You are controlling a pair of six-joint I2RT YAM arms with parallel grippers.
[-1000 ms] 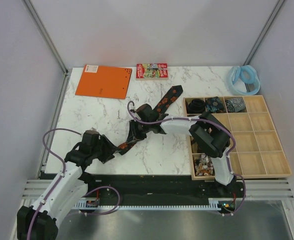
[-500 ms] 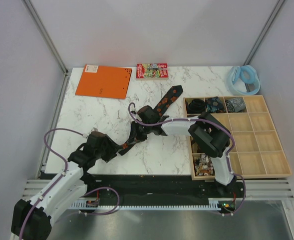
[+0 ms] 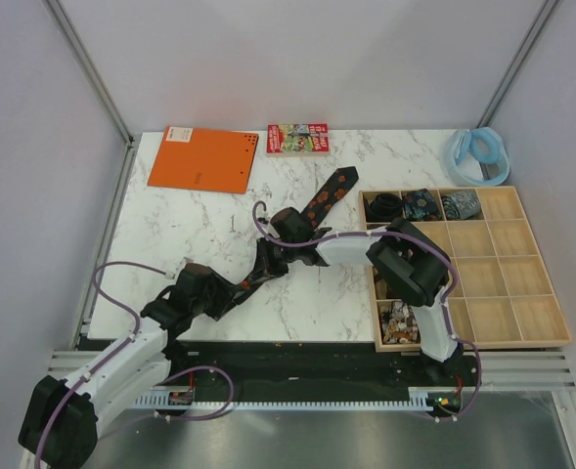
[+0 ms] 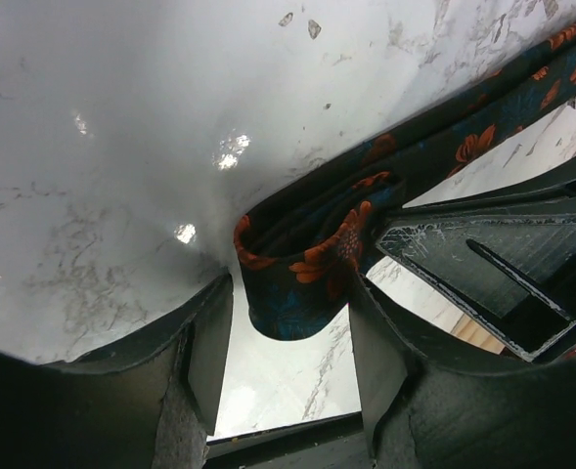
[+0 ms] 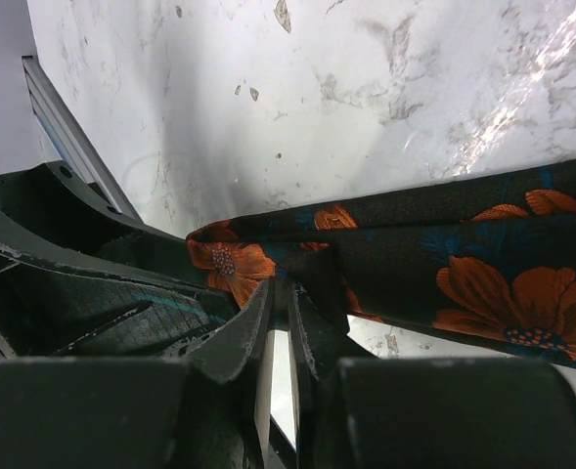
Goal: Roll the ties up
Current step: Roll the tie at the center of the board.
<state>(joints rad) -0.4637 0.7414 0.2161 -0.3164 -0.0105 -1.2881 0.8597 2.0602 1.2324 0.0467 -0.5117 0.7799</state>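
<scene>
Two claws are on one floral tie [image 3: 329, 193], which lies on the marble counter [image 3: 170, 234] to the left of the wooden tray [image 3: 527, 278].

Well off to the tray's left, beyond the line of its far edge, the flat orange notebook [image 3: 202, 159] lies on the counter. Also well left of the tray but nearer the front, the left claw [image 3: 216, 296] sits at the tie's narrow end. Its wrist view shows the fingers [image 4: 209, 337] standing apart with the doubled-over end of the tie between them. The fabric lies against the right finger, and a sliver of counter shows beside the left one.

From there the tie, black with orange-red flowers, runs slantwise toward the tray's far left corner. Only a little way along, left of the tray, the right claw [image 3: 265, 262] is on it, fingers [image 5: 253, 322] drawn nearly together and nipping a fold of the fabric at their tips. The broad pointed tip lies flat just short of the tray's corner.

A small book [image 3: 297, 138] with a red and green cover lies beyond the tray's far edge, to its left.

The tray's far row holds, from its left end, a black coiled tie [image 3: 385, 206], a blue coiled tie [image 3: 420, 203] and a grey coiled tie [image 3: 459, 204], one per compartment. The near left compartment holds a pale patterned bundle [image 3: 398, 320], too small to tell what it is.

Just past the tray's far right corner rests the pale blue ring [image 3: 479, 153].
</scene>
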